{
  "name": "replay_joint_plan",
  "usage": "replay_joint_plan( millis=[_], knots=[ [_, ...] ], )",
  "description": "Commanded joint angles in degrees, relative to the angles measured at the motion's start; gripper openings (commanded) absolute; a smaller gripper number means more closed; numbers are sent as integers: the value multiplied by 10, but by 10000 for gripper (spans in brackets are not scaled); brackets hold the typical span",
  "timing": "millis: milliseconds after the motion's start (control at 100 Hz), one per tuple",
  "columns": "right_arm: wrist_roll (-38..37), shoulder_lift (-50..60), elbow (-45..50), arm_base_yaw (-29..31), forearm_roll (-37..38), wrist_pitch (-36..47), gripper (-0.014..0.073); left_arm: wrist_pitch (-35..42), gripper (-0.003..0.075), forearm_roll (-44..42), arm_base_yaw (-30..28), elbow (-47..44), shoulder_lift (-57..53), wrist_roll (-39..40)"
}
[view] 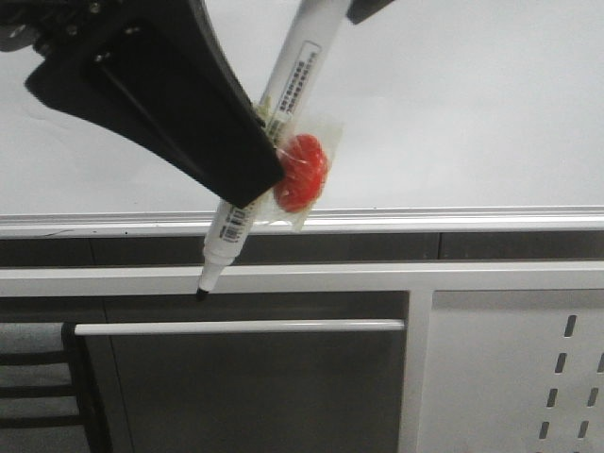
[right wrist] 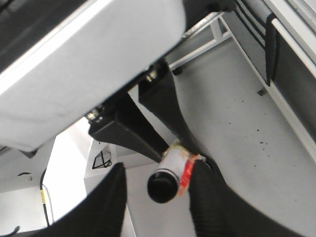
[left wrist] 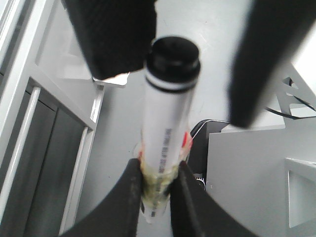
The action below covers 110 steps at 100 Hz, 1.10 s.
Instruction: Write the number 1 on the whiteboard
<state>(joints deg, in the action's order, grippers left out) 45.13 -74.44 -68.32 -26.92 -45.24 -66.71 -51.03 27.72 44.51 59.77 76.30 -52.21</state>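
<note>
Clamping the marker [view: 274,123] tilted, tip down for drawing, the left gripper [left wrist: 157,185] held it in front of the whiteboard [view: 453,104] — no number 1 visible yet — while the right gripper [right wrist: 157,190] bracketed the cap end, its fingers apparently spread, not touching.

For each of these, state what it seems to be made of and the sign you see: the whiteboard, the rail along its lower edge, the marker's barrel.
Whiteboard: probably a coated glossy panel; smooth pale grey-white face, no texture.
Rail: looks like silver metal, likely aluminium; bright reflective streaks along it.
Marker: apparently white plastic with printed text and a black tip; the left gripper holds it.
</note>
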Motion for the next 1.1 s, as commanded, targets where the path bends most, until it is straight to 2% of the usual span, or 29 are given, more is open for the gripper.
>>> replay_joint_plan(
  millis=[0, 320, 490, 580, 630, 670, 730, 780, 820, 1090],
  knots=[
    [0, 12, -18, -1, -14, 9, 174, 12, -20, 17, 5, 22, -13, 5],
    [0, 12, -18, -1, -4, -2, -54, 27, -20, 17, 5, 23, -13, 5],
    [0, 12, -18, -1, 3, 1, -60, 24, -4, 17, 5, 23, -13, 5],
    [0, 12, -18, -1, 9, 2, -60, 20, 99, 17, 5, 23, -13, 5],
    [0, 12, -18, -1, 12, 3, -60, 20, 197, 17, 5, 23, -13, 8],
    [0, 12, -18, -1, 18, 6, -58, 20, 318, 17, 5, 23, -13, 13],
    [-1, 13, -18, -1, 26, 12, -44, 25, 449, 17, 5, 23, -13, 21],
    [-10, 15, -18, -1, 34, 23, -43, 26, 522, 18, 1, 23, -13, 26],
    [-21, 18, -18, -1, 41, 35, -43, 28, 545, 18, -5, 23, -14, 37],
    [-79, 76, 19, -1, 113, 131, -43, 37, 545, 72, -100, 23, -61, 48]
  ],
)
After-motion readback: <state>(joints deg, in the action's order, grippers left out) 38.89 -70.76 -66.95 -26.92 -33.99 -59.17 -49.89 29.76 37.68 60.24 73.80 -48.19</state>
